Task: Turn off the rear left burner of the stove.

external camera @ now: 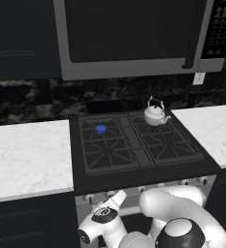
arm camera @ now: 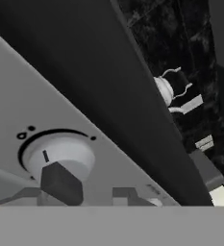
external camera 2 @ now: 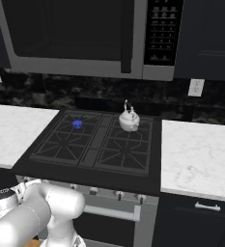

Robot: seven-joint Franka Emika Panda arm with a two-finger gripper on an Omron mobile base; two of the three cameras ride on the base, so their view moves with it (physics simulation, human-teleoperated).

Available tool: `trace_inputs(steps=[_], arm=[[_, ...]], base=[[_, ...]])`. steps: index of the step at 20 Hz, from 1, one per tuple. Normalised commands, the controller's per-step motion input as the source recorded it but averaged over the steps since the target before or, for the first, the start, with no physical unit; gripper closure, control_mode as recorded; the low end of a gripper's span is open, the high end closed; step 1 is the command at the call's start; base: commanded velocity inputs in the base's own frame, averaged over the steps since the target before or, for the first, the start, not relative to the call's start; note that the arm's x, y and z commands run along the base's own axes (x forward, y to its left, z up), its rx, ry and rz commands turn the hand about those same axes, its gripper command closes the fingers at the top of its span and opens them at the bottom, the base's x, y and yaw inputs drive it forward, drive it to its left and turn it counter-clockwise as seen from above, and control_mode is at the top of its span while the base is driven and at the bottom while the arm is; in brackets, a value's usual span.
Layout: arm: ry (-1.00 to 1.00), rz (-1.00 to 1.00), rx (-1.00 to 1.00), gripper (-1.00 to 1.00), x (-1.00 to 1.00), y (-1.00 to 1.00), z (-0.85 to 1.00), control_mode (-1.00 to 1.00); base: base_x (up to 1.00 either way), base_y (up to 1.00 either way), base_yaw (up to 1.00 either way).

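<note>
A blue flame (external camera: 100, 129) burns at the centre of the rear left burner (external camera: 101, 130) of the stove (external camera: 134, 172), seen here from both base cameras; the other three burners show no flame. A silver kettle (external camera: 155, 114) stands upright on the rear right burner, its handle arched above the lid. White marble tabletop (external camera: 27, 157) runs either side of the black range, and a steel-framed microwave (external camera: 134, 34) hangs over it against a dark stone backsplash. A white wall outlet (external camera 2: 196, 87) sits to the right of the microwave.

The white arm (external camera: 172, 213) is folded low in front of the range, its wrist reaching toward the left end of the row of small silver knobs (external camera: 148, 188) on the front panel, above the steel oven handle (external camera 2: 111, 212).

From the hand camera, tilted hard over, the claw (arm camera: 92, 192) is right up against a round silver knob (arm camera: 59, 156) on the grey panel. One dark fingertip (arm camera: 61, 183) overlaps the knob's lower edge, while the other sits off to the side of it on the panel. Whether the claw has actually clamped the knob or stands loose around it cannot be told. The knob's dark pointer mark is visible on its face, with small dots printed around its ring. The kettle appears sideways beyond the stove's dark edge.
</note>
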Motion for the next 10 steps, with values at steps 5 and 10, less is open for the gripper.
trace_inputs(steps=[5, 10], arm=[[-0.16, -0.11, 0.57, 1.00, 0.31, -0.20, 0.34, -1.00], [-0.17, -0.12, 0.61, 1.00, 0.32, -0.35, 0.37, -1.00]], base=[[0.00, 0.00, 0.00], [0.00, 0.00, 0.00]])
